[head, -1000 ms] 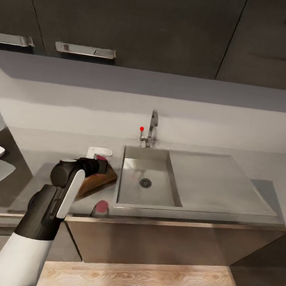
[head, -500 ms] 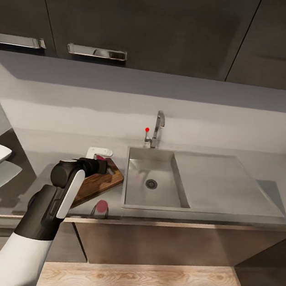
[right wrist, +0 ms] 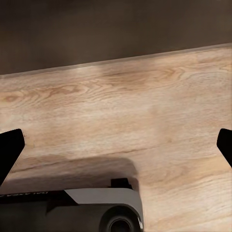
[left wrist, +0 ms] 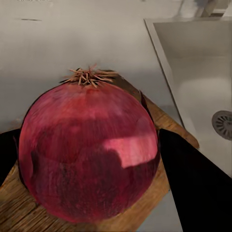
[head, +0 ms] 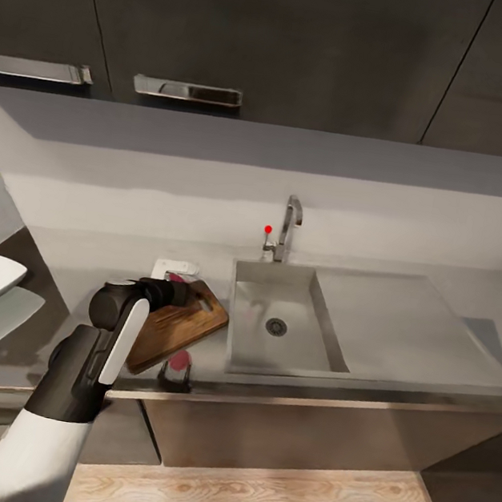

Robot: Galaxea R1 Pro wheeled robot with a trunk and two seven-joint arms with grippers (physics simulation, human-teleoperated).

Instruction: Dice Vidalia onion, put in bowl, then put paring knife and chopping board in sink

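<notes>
Your left end effector (left wrist: 92,159) is clamped on the Vidalia onion (left wrist: 89,150), centre frame, just above the chopping board (head: 178,325) beside the sink (head: 285,345). Lower it flat mid-board before releasing. The right end effector (right wrist: 116,145) hangs spread over the floor.

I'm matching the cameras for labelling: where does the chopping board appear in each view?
Head view: the chopping board lies on the countertop, just left of the sink.
Left wrist view: its brown wood shows beneath the Vidalia onion, beside the sink basin.
Right wrist view: looks at the wooden floor.
Shared landmark: the sink's round drain.
</notes>
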